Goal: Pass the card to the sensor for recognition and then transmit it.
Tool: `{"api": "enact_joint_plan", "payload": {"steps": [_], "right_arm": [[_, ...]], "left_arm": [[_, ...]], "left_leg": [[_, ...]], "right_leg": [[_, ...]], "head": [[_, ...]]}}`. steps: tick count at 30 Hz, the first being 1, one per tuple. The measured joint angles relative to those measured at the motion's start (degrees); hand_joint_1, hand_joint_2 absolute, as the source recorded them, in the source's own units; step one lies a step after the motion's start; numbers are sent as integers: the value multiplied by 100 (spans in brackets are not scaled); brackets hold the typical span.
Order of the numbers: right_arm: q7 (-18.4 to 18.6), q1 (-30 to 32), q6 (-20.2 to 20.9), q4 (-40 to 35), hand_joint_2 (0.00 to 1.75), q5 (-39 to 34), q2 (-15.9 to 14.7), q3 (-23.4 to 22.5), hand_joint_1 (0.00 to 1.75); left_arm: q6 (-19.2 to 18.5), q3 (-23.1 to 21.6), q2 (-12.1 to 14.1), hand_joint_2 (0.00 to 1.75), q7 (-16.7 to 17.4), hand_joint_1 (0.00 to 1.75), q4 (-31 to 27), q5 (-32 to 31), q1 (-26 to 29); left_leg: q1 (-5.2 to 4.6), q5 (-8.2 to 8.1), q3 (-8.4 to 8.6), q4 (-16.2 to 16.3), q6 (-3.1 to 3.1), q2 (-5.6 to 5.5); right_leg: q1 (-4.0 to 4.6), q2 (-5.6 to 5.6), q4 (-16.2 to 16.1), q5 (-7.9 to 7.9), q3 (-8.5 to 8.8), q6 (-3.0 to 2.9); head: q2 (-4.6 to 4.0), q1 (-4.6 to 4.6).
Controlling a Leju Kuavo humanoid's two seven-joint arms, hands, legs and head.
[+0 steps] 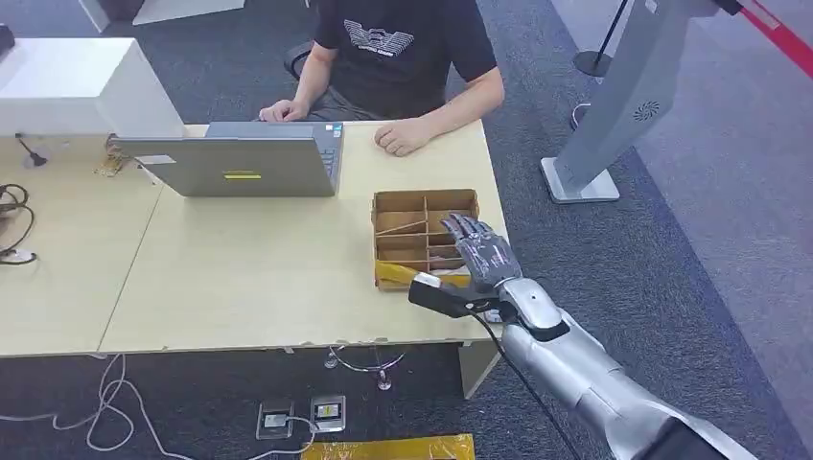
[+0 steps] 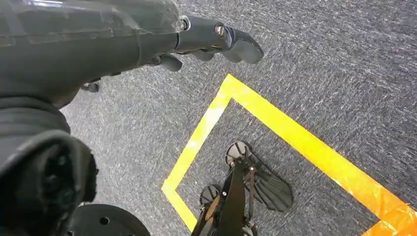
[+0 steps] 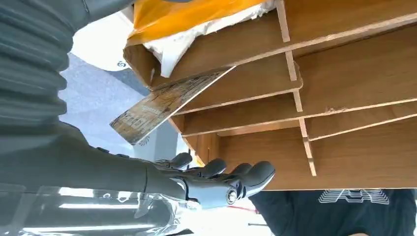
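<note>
A wooden box (image 1: pixel 425 198) with slotted compartments stands on the table near its right edge. My right hand (image 1: pixel 476 261) hovers over the box's near end, fingers stretched out over the compartments and thumb spread to the left, holding nothing. In the right wrist view a printed card (image 3: pixel 162 105) leans out of a slot of the box (image 3: pixel 344 98), a short way from the fingers of the right hand (image 3: pixel 211 179) and untouched. My left hand (image 2: pixel 211 39) hangs over the carpet with nothing in it.
A person sits at the far side of the table (image 1: pixel 240 278), hands resting by a grey laptop (image 1: pixel 240 163). A grey floor stand (image 1: pixel 614 105) rises to the right. Cables lie at the table's left; two small devices (image 1: pixel 302 417) sit on the floor under its front edge.
</note>
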Motion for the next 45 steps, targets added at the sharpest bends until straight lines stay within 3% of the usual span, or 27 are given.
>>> {"api": "enact_joint_plan", "payload": {"steps": [21, 22, 45], "right_arm": [[66, -20, -15, 103, 175, 28, 13, 63, 3], [66, -21, -15, 112, 175, 24, 15, 63, 175], [87, -102, -28, 190, 175, -15, 48, 63, 175]], "left_arm": [[2, 0, 2, 0, -2, 0, 0, 4, -1], [2, 0, 2, 0, -2, 0, 0, 4, -1], [7, -37, 2, 0, -2, 0, 0, 4, -2]], "left_leg": [[0, 0, 0, 0, 0, 0], [0, 0, 0, 0, 0, 0], [0, 0, 0, 0, 0, -1]], "right_leg": [[0, 0, 0, 0, 0, 0], [0, 0, 0, 0, 0, 0], [0, 0, -1, 0, 1, 0]], "head": [[0, 0], [0, 0], [0, 2]]}}
